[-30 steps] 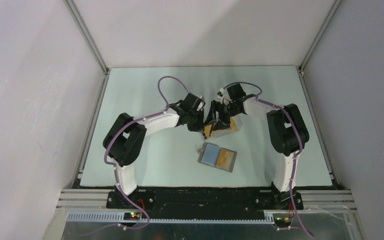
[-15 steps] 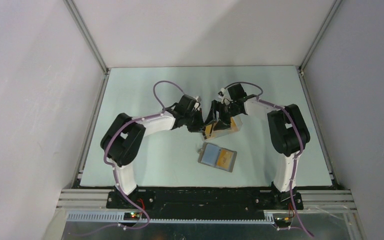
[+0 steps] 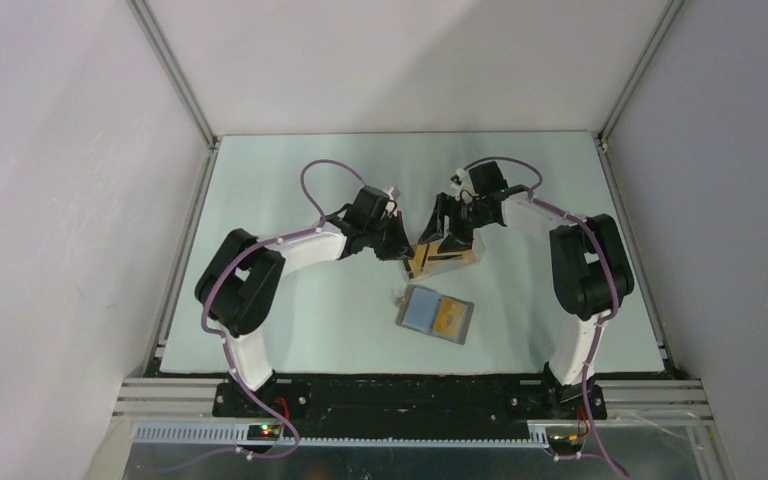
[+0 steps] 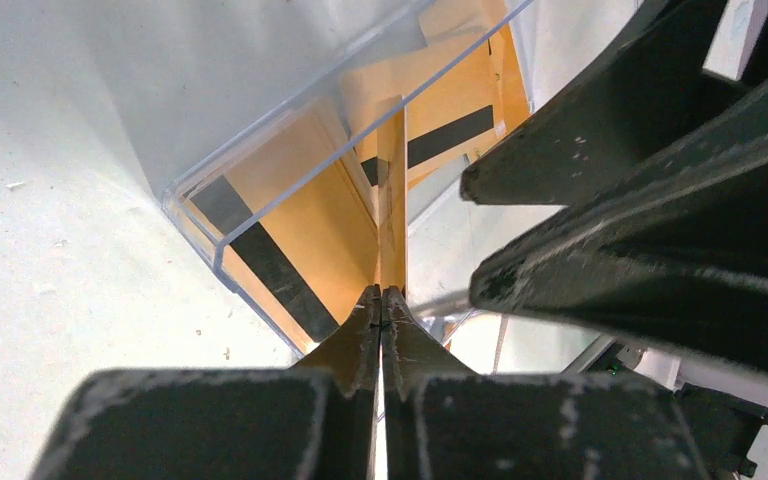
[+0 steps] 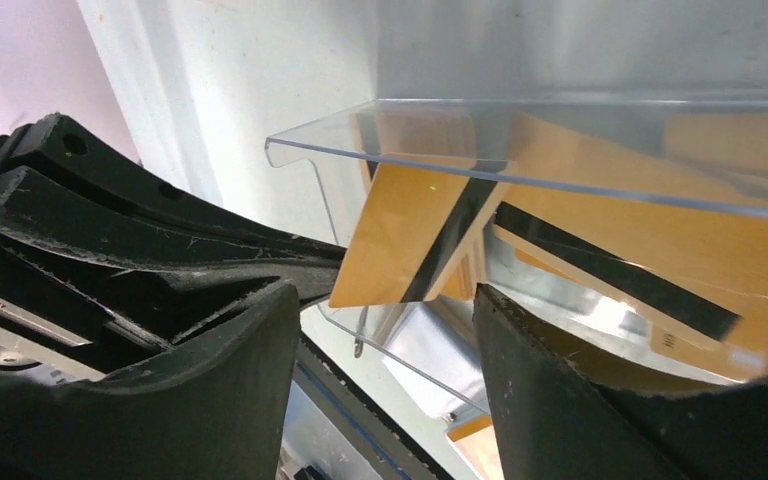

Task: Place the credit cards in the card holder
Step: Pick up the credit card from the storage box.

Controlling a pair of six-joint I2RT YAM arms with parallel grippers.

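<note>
Several orange-gold credit cards [image 3: 430, 256] with dark stripes stand in a clear plastic box [image 3: 457, 258] at mid-table. My left gripper [image 3: 403, 247] is at the box's left end, shut on one card, seen edge-on in the left wrist view [image 4: 392, 190] between the closed jaws of that gripper [image 4: 381, 295]. The same card shows in the right wrist view [image 5: 415, 235]. My right gripper [image 3: 447, 232] hangs over the box, open and empty [image 5: 385, 295]. The grey card holder [image 3: 418, 310] lies open nearer the arms, with one orange card [image 3: 448, 319] on its right face.
The clear box's rim [image 5: 560, 110] runs across the right wrist view, with more cards [image 5: 640, 250] leaning behind it. The right gripper's dark fingers [image 4: 610, 160] fill the right side of the left wrist view. Metal frame posts stand at the table's back corners.
The right arm has shifted a little to the right and back from the box. The left arm has drawn slightly leftward, still pinching the card.
</note>
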